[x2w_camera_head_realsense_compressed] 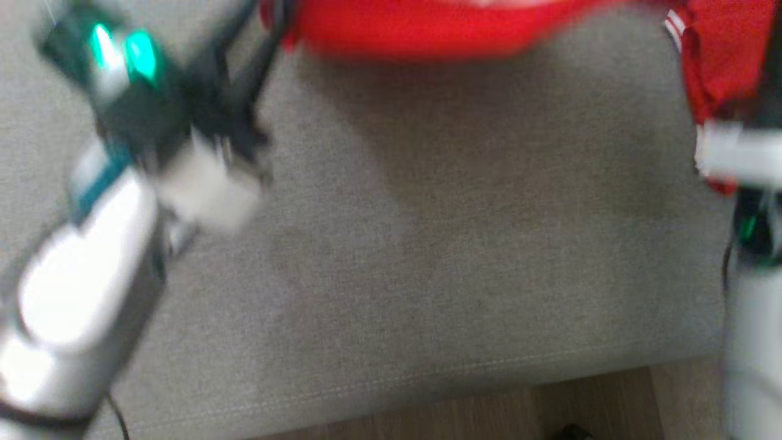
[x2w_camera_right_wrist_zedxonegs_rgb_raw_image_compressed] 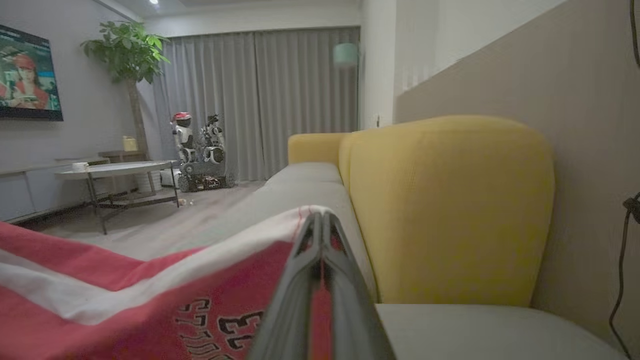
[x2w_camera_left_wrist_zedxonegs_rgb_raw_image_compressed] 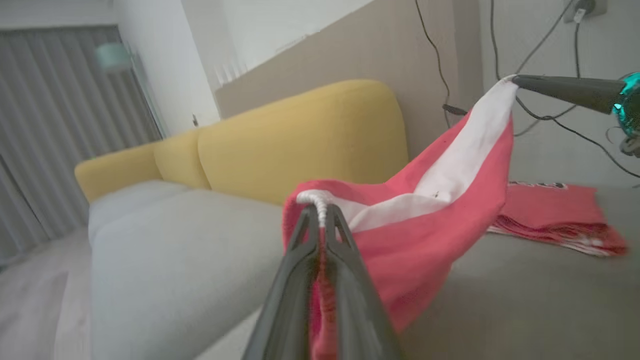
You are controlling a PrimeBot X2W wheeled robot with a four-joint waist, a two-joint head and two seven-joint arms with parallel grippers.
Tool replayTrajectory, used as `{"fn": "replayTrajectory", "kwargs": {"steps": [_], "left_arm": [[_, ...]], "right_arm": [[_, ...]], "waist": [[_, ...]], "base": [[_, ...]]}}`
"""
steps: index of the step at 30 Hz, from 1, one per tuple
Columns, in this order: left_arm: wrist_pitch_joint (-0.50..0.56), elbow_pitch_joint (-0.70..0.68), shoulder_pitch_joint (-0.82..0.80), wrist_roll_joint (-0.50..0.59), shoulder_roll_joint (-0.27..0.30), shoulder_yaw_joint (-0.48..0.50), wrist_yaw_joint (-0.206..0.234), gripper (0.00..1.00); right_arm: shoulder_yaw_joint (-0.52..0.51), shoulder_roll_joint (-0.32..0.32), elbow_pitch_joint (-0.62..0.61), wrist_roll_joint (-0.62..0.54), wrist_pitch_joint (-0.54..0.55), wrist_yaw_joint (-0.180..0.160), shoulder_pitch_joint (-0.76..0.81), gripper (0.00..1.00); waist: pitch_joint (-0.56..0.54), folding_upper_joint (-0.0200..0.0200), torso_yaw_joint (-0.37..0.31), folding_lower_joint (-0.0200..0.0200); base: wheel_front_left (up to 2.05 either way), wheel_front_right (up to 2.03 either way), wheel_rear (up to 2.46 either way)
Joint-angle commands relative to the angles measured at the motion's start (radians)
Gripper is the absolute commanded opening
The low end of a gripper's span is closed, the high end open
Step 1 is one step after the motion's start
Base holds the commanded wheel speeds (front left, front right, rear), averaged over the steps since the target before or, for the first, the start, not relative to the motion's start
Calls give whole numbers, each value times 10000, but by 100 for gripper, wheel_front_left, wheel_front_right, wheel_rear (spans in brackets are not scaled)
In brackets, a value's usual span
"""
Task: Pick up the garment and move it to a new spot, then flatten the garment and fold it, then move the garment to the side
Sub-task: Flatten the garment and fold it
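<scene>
The garment [x2w_camera_left_wrist_zedxonegs_rgb_raw_image_compressed: 440,225] is red with a broad white band and black lettering [x2w_camera_right_wrist_zedxonegs_rgb_raw_image_compressed: 215,320]. It hangs stretched between my two grippers above the grey sofa seat [x2w_camera_head_realsense_compressed: 427,244], and a separate folded red cloth lies on the seat [x2w_camera_left_wrist_zedxonegs_rgb_raw_image_compressed: 550,210]. My left gripper [x2w_camera_left_wrist_zedxonegs_rgb_raw_image_compressed: 320,210] is shut on a white ribbed edge of the cloth. My right gripper [x2w_camera_right_wrist_zedxonegs_rgb_raw_image_compressed: 322,217] is shut on the white band at another corner, and its dark fingertips [x2w_camera_left_wrist_zedxonegs_rgb_raw_image_compressed: 520,82] also appear in the left wrist view. The head view is blurred, with the red cloth [x2w_camera_head_realsense_compressed: 427,27] along its top edge.
Yellow back cushions [x2w_camera_right_wrist_zedxonegs_rgb_raw_image_compressed: 445,210] stand behind the seat against a beige wall with hanging cables [x2w_camera_left_wrist_zedxonegs_rgb_raw_image_compressed: 500,60]. The seat's front edge meets wooden floor [x2w_camera_head_realsense_compressed: 489,409]. Further off in the room are a low table [x2w_camera_right_wrist_zedxonegs_rgb_raw_image_compressed: 115,170], a plant [x2w_camera_right_wrist_zedxonegs_rgb_raw_image_compressed: 125,50] and grey curtains.
</scene>
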Motion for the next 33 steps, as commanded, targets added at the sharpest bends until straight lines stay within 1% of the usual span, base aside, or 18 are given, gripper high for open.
{"fn": "replayTrajectory", "kwargs": {"steps": [1, 3, 4, 7, 11, 14, 16, 18, 21, 24, 28, 33], "left_arm": [[-47, -664, 523, 100, 499, 566, 104, 0], [-47, -1248, 1941, 15, 486, 815, 263, 0], [-48, -1707, 3259, 33, 552, 929, 258, 0], [-48, -2188, 4887, -40, 565, 771, 75, 0], [-48, -2520, 6201, -9, 695, 283, -146, 0], [-48, -2597, 6767, -105, 718, 104, -208, 0], [-48, -2672, 7011, -149, 709, 87, -226, 0], [-48, -2721, 7104, -190, 672, 103, -232, 0], [-49, -2806, 7213, -351, 462, 193, -244, 0], [-49, -2597, 7101, -648, 276, 43, -250, 0], [-49, -1987, 6667, -1524, -38, -202, -252, 0], [-35, -783, 5759, -2936, -397, -811, -253, 0]], "right_arm": [[63, 139, -657, -13, 124, 17, 729, 0], [-5, 312, -1162, 54, 338, 17, 1981, 0], [-113, 488, -1605, 213, 643, 17, 3193, 0], [-456, 636, -2088, 546, 1234, 17, 4785, 0], [-755, 290, -2307, 783, 2136, 17, 6269, 0], [-798, -144, -2433, 1029, 2775, 17, 7037, 0], [-816, -384, -2637, 1213, 2994, 17, 7344, 0], [-859, -458, -2779, 1297, 3019, 17, 7419, 0], [-922, -638, -3089, 1375, 3124, 17, 7448, 0], [-738, -816, -3145, 1429, 3408, 17, 7163, 0], [-574, -1097, -2675, 1532, 4189, 17, 6306, 0], [-335, -1470, -1642, 1682, 5286, 17, 4739, 0]], "waist": [[-311, 0, 29, 0], [-514, 0, 28, 0], [-717, 0, 31, 0], [-965, 0, 92, 0], [-1207, 0, 191, 0], [-1408, 0, 297, 0], [-1527, 0, 347, 0], [-1581, 0, 369, 0], [-1731, 0, 453, 0], [-1876, 0, 545, 0], [-1964, 0, 712, 0], [-1817, 0, 1082, 0]], "base": [[0, 0, 0], [0, 0, 0], [0, 0, 0], [0, 0, 0], [0, 0, 0], [0, 0, 0], [0, 0, 0], [0, 0, 0], [0, 0, 0], [0, 0, 0], [0, 0, 0], [0, 0, 0]]}}
